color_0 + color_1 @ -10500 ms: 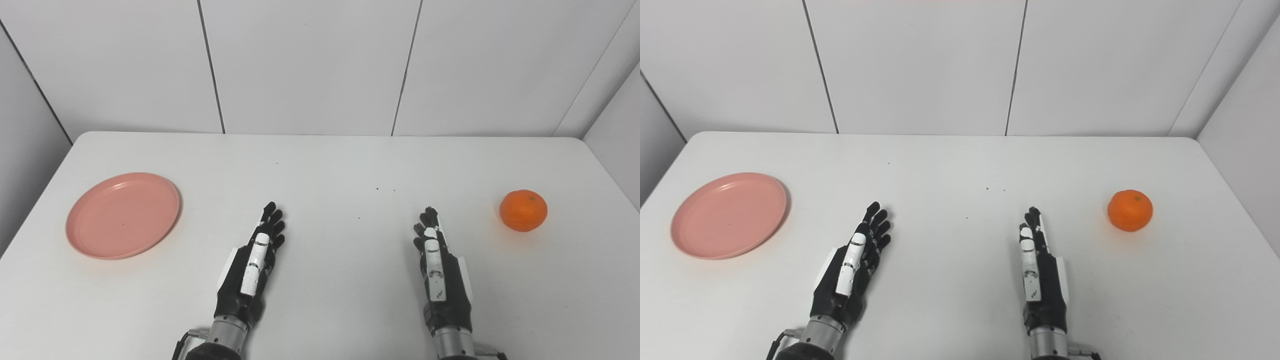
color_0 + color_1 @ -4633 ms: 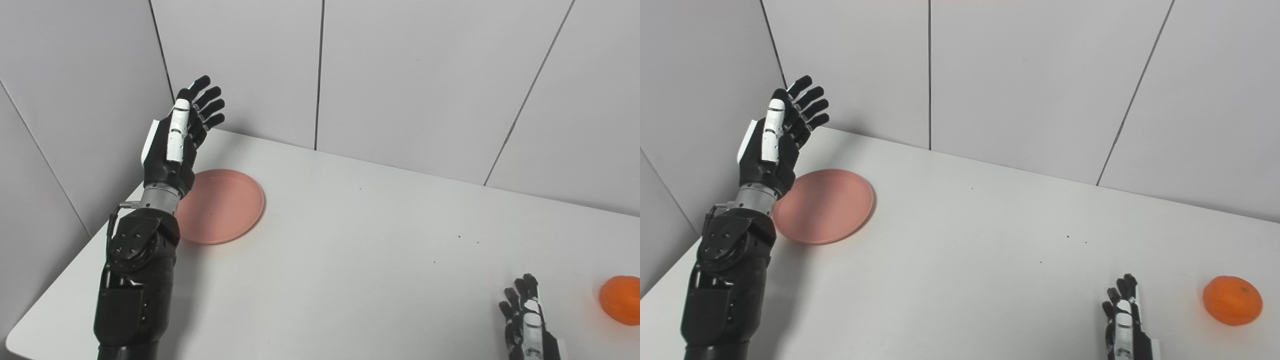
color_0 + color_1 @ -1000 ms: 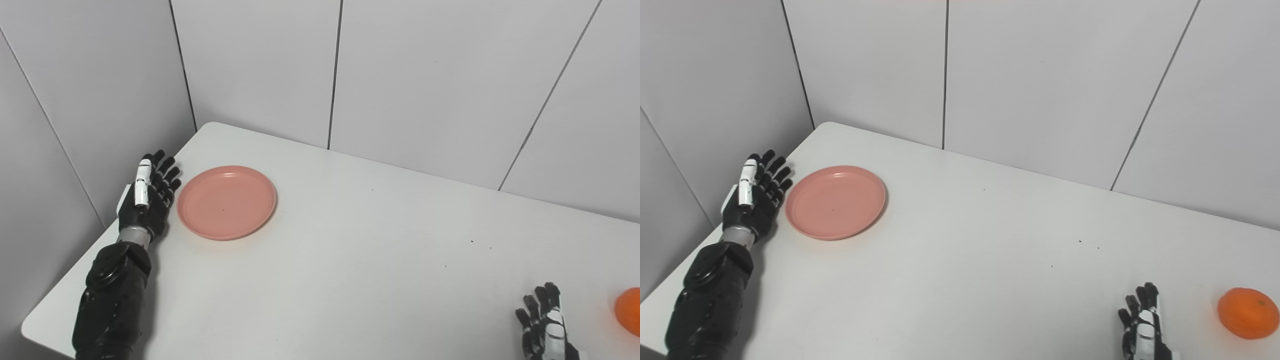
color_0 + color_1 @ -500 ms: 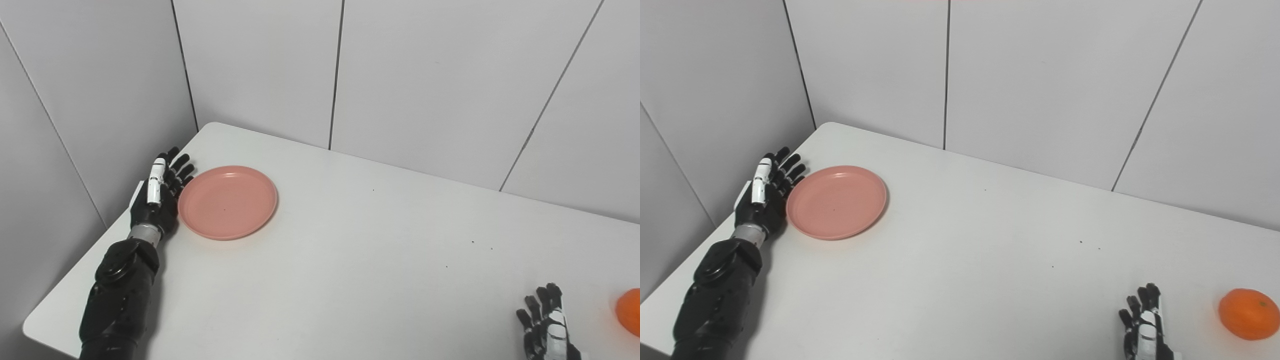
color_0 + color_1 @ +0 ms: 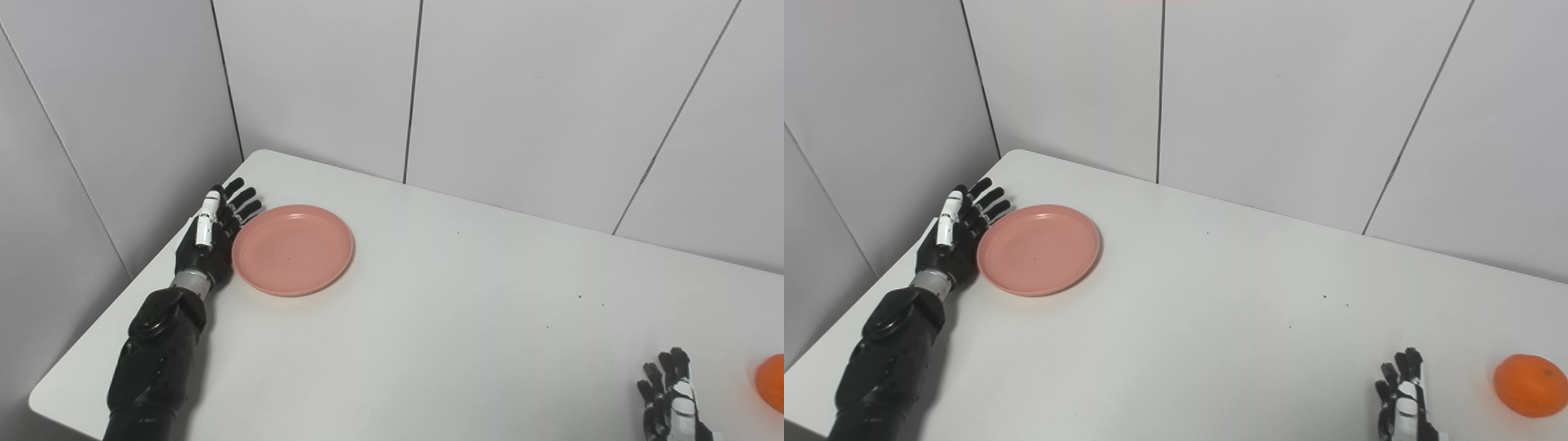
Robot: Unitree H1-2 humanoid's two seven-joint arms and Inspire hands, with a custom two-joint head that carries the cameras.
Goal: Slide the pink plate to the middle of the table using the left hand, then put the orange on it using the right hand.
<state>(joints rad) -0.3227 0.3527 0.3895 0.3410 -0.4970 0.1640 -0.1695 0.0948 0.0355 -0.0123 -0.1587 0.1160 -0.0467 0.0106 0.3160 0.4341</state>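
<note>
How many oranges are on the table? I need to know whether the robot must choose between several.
1. The orange sits near the table's right edge, just right of the right hand; nothing in view could hide another.

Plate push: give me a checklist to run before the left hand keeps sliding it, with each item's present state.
1. Left hand open and flat beside the plate, on its far-left side: ok.
2. Hand touching the plate rim: looks so, but contact cannot be confirmed: cannot tell.
3. Plate flat on the table, not tilted: ok.
4. Path toward the middle of the table free of things: ok.
5. Plate at the middle: not ok, it sits near the left corner.
6. Right hand open, apart from the orange, which rests on the table at the right: ok.
</note>
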